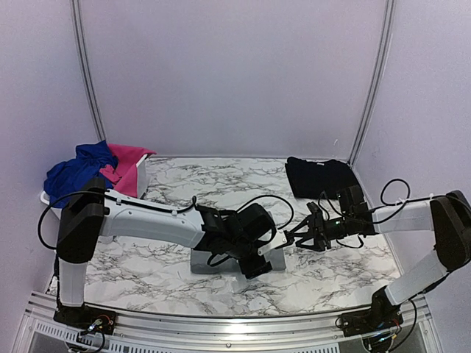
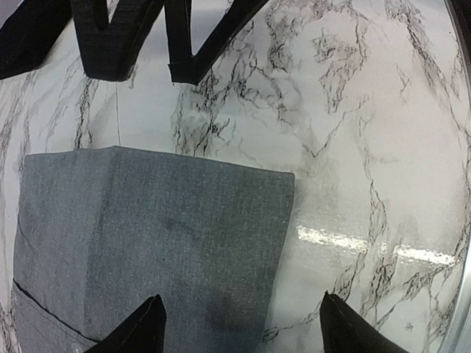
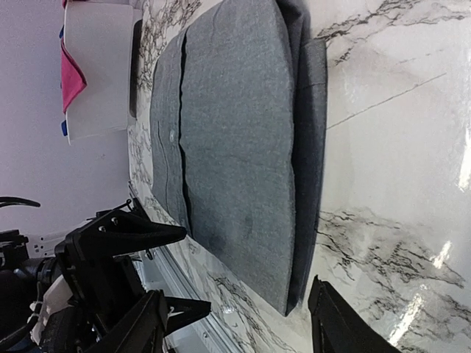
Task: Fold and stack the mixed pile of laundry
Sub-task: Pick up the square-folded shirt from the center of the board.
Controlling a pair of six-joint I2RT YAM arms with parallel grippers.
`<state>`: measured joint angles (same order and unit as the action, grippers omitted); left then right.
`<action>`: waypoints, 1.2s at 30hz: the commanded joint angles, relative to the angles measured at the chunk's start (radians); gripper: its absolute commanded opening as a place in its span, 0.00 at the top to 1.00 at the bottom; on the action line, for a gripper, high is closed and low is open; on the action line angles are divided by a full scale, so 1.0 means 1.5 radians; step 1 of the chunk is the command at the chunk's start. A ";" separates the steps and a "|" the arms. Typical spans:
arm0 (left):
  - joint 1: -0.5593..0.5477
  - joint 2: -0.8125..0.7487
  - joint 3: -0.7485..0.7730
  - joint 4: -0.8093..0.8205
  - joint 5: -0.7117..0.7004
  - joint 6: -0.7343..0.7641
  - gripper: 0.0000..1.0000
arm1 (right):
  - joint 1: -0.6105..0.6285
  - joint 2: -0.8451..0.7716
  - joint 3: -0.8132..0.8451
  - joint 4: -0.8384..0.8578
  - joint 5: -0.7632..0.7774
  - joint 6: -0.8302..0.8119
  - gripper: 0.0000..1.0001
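A grey shirt, folded into a flat rectangle, lies on the marble table near the front centre. My left gripper hovers over the shirt's right end. In the left wrist view the left gripper is open, one fingertip over the grey shirt and the other over bare marble. My right gripper faces it from the right, open and empty. In the right wrist view the right gripper points at the grey shirt edge-on. A folded black garment lies at the back right. Blue and pink pieces sit in the basket.
The white plastic basket stands at the far left against the wall; the basket also shows in the right wrist view. White walls enclose the table on three sides. A metal rail runs along the near edge.
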<state>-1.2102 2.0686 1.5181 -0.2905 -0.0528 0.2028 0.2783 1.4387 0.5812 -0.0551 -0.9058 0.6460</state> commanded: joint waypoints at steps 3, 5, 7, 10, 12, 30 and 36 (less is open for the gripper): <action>-0.003 0.020 0.019 -0.015 0.006 0.044 0.27 | -0.007 -0.030 -0.008 0.053 0.013 0.037 0.38; -0.005 0.029 0.030 -0.015 0.009 0.057 0.28 | -0.006 -0.036 -0.013 0.053 0.019 0.039 0.38; -0.009 0.038 0.047 -0.016 0.015 0.065 0.30 | -0.008 -0.042 -0.021 0.051 0.022 0.042 0.38; -0.021 0.058 0.075 -0.016 0.011 0.082 0.31 | -0.011 -0.048 -0.030 0.046 0.022 0.045 0.38; -0.023 0.079 0.094 -0.016 0.018 0.084 0.33 | -0.011 -0.051 -0.037 0.047 0.020 0.049 0.38; -0.006 0.111 0.125 0.019 0.064 0.027 0.98 | -0.010 -0.018 -0.073 0.057 0.009 0.084 0.16; 0.011 0.025 0.066 0.087 0.082 0.009 1.00 | 0.022 0.017 -0.074 0.133 0.006 0.145 0.02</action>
<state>-1.2129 2.2158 1.6428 -0.2321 0.0284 0.2462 0.2802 1.4353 0.4618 0.0341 -0.8860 0.7891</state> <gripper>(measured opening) 0.010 0.951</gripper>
